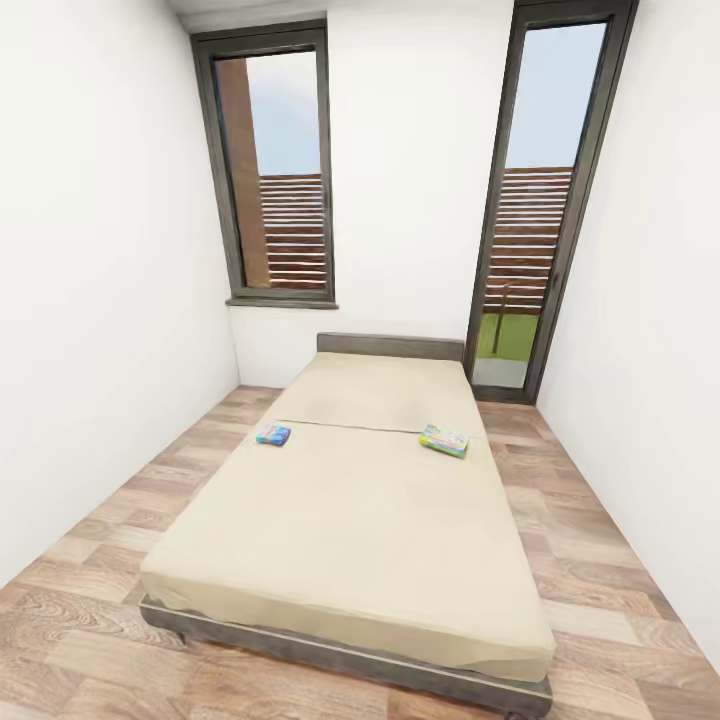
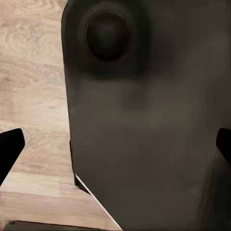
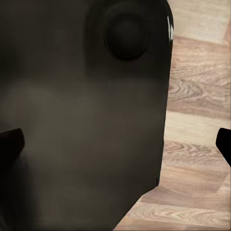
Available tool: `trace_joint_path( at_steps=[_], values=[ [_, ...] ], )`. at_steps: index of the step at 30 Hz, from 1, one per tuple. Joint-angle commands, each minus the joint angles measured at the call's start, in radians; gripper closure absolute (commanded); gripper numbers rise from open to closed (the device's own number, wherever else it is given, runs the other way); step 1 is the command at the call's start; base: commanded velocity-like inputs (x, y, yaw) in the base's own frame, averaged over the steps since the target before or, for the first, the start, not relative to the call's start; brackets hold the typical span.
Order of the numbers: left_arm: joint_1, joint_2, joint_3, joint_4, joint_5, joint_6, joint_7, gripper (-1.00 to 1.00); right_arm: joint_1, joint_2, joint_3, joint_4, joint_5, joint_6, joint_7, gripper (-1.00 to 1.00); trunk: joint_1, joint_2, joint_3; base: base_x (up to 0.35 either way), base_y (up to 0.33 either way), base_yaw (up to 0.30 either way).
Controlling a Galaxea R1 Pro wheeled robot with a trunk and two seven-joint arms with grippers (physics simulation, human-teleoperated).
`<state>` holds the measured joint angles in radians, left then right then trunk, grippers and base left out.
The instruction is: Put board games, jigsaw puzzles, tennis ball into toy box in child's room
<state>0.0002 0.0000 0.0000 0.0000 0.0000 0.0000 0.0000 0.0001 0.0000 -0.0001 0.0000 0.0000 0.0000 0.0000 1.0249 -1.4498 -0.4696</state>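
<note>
In the head view the bed (image 1: 350, 520) fills the middle of the child's room, its headboard against the far wall. Two board games lie on the mattress: a small blue-cyan box (image 1: 273, 435) on the left and a larger green-edged pastel box (image 1: 444, 440) on the right. The table, the toy box, the jigsaw puzzles and the tennis ball are out of view. My left gripper (image 2: 116, 147) and right gripper (image 3: 116, 144) are both open, their dark fingertips (image 2: 9, 149) wide apart. Each hangs in front of a dark part of the robot above the wood floor, holding nothing.
White walls close in on both sides of the bed, with strips of wood-plank floor (image 1: 100, 560) along each side. Two tall dark-framed windows (image 1: 275, 170) stand in the far wall. The bed's foot edge (image 1: 340, 660) is nearest to me.
</note>
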Motion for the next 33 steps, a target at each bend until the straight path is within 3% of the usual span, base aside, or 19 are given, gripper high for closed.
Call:
trace_joint_path(
  at_steps=[1,5,10,25,33],
  values=[
    [-0.001,-0.006,0.000,-0.003,0.000,-0.006,-0.002,-1.00,0.000,0.006,-0.006,0.000,-0.006,-0.006,-0.005,-1.00,0.000,0.000,0.000,0.000,0.000,0.000],
    [-0.001,-0.015,-0.001,-0.003,0.000,-0.008,-0.002,-1.00,0.000,0.028,-0.006,0.000,-0.005,-0.012,-0.006,-1.00,0.000,0.000,0.000,0.000,0.000,0.000],
    [0.001,-0.003,0.001,-0.007,0.001,-0.032,-0.001,-1.00,0.000,0.044,-0.009,0.000,-0.006,-0.032,-0.006,-1.00,-0.011,0.021,0.009,0.000,0.000,0.000],
    [0.001,0.003,0.003,-0.008,0.003,-0.115,0.000,-1.00,0.000,0.040,-0.004,0.000,-0.003,-0.094,-0.006,-1.00,-0.069,0.126,0.056,0.000,0.000,0.000],
    [0.001,0.003,0.003,-0.010,0.003,-0.115,0.001,-1.00,0.000,0.046,0.001,0.000,0.004,-0.099,-0.006,-1.00,-0.100,0.182,0.081,0.000,0.000,0.000]
  ],
)
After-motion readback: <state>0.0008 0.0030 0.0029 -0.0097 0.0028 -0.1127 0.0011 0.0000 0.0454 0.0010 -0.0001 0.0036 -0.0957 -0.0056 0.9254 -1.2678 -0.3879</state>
